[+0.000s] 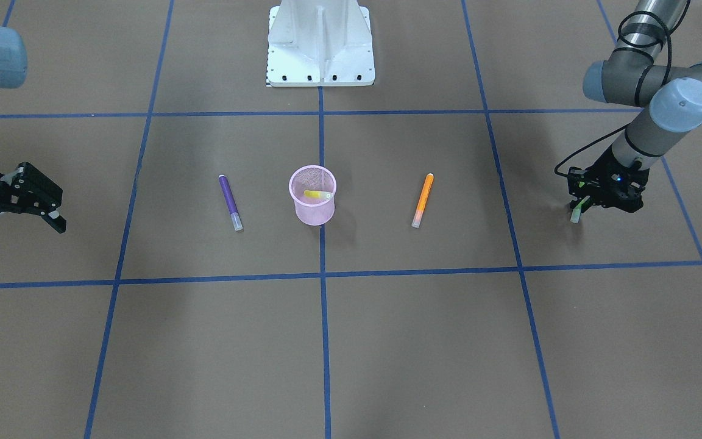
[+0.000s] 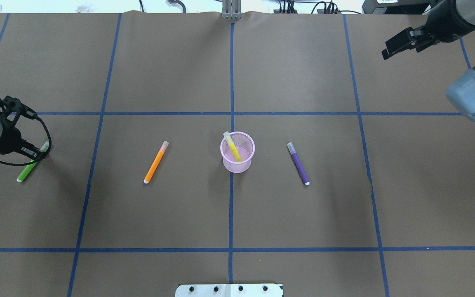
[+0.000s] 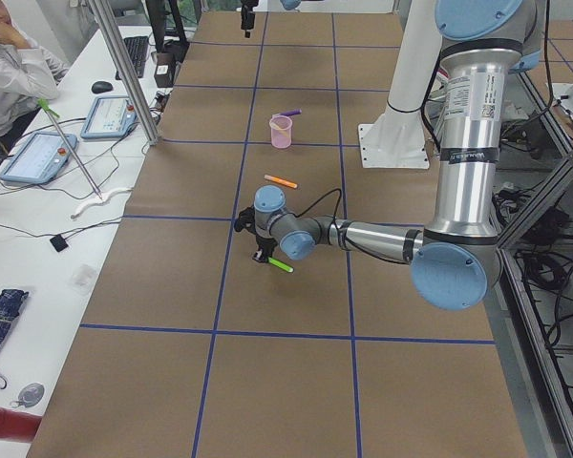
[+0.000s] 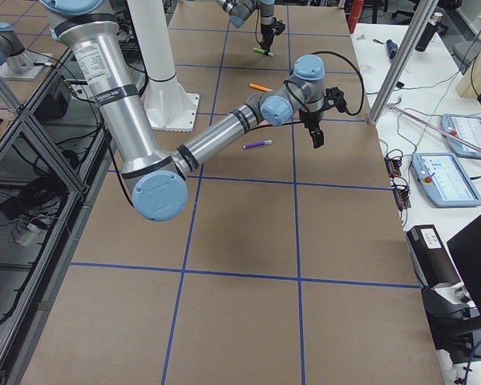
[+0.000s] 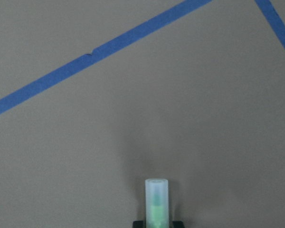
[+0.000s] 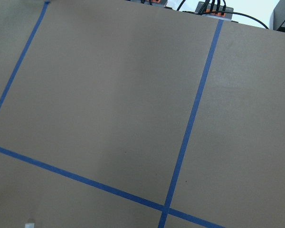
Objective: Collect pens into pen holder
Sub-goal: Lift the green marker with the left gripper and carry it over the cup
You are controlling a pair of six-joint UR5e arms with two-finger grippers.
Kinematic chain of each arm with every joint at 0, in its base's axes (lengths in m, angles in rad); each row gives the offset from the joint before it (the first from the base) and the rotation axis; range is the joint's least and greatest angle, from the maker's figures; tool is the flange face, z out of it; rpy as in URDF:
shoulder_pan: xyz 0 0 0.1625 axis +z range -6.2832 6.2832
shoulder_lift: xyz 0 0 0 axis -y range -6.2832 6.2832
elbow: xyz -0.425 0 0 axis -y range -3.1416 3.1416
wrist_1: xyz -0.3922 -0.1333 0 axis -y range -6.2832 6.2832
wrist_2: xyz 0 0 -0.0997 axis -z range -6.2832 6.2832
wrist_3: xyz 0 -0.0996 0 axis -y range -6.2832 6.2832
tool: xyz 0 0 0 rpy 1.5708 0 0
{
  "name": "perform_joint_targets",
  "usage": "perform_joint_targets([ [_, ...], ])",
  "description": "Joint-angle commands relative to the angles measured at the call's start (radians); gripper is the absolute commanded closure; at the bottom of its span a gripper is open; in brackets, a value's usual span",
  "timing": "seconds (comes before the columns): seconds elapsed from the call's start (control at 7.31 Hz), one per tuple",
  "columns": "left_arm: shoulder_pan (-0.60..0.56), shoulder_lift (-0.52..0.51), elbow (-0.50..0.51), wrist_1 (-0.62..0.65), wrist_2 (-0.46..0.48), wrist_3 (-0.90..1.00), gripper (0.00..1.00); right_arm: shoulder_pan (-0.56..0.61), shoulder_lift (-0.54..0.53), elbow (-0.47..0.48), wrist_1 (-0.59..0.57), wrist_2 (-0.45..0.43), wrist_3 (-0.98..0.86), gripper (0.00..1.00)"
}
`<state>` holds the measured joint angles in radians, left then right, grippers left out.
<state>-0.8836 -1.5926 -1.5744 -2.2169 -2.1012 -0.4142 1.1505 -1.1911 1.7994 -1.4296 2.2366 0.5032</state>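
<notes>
The pink mesh pen holder (image 2: 238, 166) stands at the table's middle, and a yellow pen (image 2: 232, 146) leans inside it. An orange pen (image 2: 155, 161) lies flat to its left in the overhead view, and a purple pen (image 2: 298, 163) lies to its right. Far left, my left gripper (image 2: 35, 156) is closing on a green pen (image 2: 26, 172), which lies flat on the table; its whitish cap (image 5: 156, 195) pokes out in the left wrist view. My right gripper (image 1: 22, 238) hangs open and holds nothing, far from the pens.
The robot's white base (image 1: 320, 46) stands at the table's near edge. Blue tape lines (image 2: 231, 249) grid the brown table. A person sits at a side bench with tablets (image 3: 38, 157) beyond the table's far side.
</notes>
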Motion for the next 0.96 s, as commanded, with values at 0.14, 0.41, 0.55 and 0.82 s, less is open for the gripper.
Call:
perform_joint_targets([
  [0.14,-0.002,-0.006,-0.007,0.000,-0.008,0.000,1.00,0.000,0.002,0.000,0.000,0.002,0.000,0.01],
  [0.41,-0.008,-0.019,-0.071,-0.007,-0.016,0.002,1.00,0.000,0.002,0.000,0.001,0.000,0.000,0.01],
  [0.55,-0.015,-0.050,-0.132,-0.013,-0.011,0.003,1.00,0.000,0.002,0.002,0.002,0.000,0.000,0.01],
  [0.82,-0.020,-0.227,-0.145,-0.080,-0.003,0.000,1.00,0.000,0.001,0.002,0.002,0.000,0.000,0.01],
])
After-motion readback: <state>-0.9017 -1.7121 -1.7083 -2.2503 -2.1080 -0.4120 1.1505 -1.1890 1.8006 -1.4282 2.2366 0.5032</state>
